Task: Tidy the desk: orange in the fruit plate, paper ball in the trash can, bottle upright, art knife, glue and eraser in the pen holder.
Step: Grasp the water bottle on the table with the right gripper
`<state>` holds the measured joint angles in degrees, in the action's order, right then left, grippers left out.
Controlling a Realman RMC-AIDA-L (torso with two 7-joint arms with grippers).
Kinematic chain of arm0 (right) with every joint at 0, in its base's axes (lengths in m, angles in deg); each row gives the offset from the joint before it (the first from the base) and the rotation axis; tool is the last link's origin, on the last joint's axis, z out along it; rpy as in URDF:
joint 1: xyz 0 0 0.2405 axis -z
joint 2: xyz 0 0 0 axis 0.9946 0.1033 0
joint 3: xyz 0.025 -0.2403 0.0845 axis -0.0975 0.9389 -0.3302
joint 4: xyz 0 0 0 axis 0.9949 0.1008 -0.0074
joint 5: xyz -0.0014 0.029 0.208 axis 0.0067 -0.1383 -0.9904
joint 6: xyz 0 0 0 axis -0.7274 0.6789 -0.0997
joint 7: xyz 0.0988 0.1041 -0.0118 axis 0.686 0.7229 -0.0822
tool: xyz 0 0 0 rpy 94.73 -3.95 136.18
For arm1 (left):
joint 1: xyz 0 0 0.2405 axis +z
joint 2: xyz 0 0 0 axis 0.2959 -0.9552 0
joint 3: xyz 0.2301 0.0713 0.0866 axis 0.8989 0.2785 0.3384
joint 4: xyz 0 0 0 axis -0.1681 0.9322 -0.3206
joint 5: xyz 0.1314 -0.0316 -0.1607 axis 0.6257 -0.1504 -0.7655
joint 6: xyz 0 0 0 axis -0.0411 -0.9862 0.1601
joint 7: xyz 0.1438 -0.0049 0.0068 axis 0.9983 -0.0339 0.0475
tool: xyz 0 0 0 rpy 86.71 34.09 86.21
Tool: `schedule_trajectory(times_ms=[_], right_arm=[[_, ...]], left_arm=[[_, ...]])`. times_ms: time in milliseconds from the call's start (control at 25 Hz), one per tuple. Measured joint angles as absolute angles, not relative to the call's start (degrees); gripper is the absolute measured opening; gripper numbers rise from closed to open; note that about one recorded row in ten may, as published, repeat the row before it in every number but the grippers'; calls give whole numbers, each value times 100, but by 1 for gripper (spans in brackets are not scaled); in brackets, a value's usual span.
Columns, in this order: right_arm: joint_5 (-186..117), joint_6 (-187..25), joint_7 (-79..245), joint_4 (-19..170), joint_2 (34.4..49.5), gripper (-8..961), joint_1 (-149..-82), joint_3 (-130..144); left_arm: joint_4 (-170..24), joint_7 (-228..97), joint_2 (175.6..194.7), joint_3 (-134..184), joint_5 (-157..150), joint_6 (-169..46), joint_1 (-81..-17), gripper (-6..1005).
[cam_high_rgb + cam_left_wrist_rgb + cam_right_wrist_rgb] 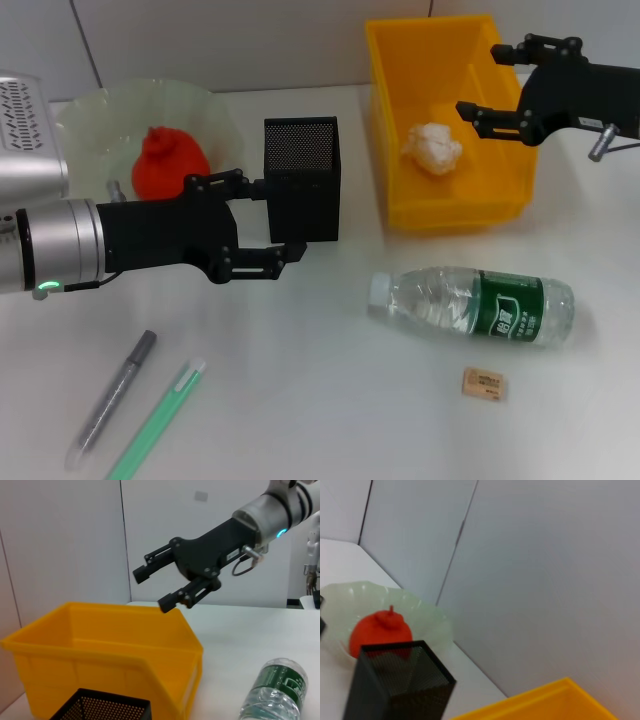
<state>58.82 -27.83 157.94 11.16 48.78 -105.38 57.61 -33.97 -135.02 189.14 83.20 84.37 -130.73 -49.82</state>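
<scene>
The orange [168, 165] lies in the pale-green fruit plate [95, 115]; both show in the right wrist view, orange [380, 632] and plate [427, 615]. The paper ball [432, 148] rests inside the yellow trash can [455, 205]. My right gripper [481, 82] hovers open and empty above that can, seen also as the right gripper [156, 588] in the left wrist view. My left gripper [283, 218] is open and empty beside the black mesh pen holder [305, 175]. The bottle [475, 303] lies on its side. The eraser [483, 383] sits near the front edge.
Two pen-shaped things lie at the front left of the desk: a grey one [112, 398] and a green one [160, 418], likely the art knife and the glue. The silver part at the far left belongs to my left arm. A wall closes off the back.
</scene>
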Motion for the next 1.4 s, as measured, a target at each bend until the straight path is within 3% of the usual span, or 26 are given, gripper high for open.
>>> schedule_trajectory(times_ms=[400, 1400], right_arm=[[6666, -2469, 17632, -912, 4887, 744, -9457, 6752], [8276, -414, 20457, -2292, 4852, 746, -9759, 6722]], left_arm=[[-3397, -13457, 18913, 8282, 8415, -13027, -4973, 835], [-3458, -13367, 18887, 8320, 8299, -13078, -4894, 834]])
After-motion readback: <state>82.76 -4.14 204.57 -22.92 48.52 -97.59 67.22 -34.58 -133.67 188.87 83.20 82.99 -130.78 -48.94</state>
